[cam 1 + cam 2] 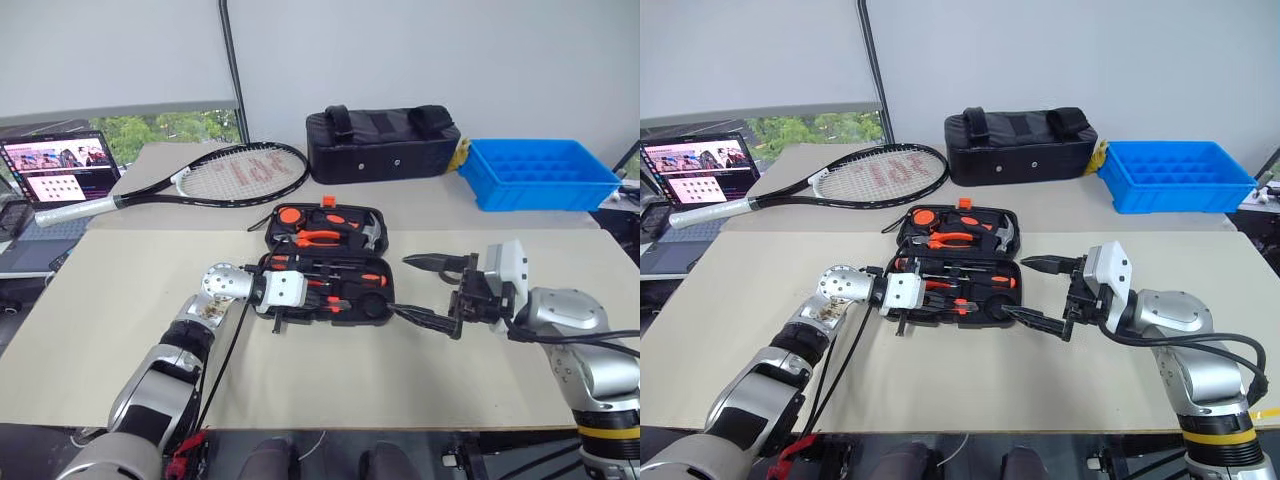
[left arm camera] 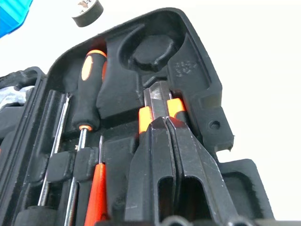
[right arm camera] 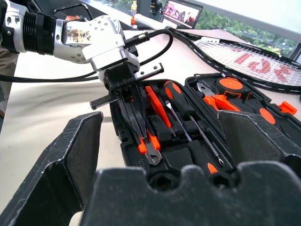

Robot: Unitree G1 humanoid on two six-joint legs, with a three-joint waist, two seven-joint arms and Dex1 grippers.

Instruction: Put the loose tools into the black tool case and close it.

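The black tool case lies open at the table's middle, lid half flat behind. In the front half sit an orange-and-black screwdriver, a slim orange screwdriver and an orange-black utility knife. My left gripper is shut and angled down over that half. Its fingertips rest on the knife, which lies in its recess. My right gripper hangs open just right of the case, holding nothing. A small grey tape roll lies on the table to the right of the case.
Pliers, a hammer and a tape measure fill the lid half. Behind the case lie a tennis racket, a black fabric bag and a blue bin. A laptop stands far left.
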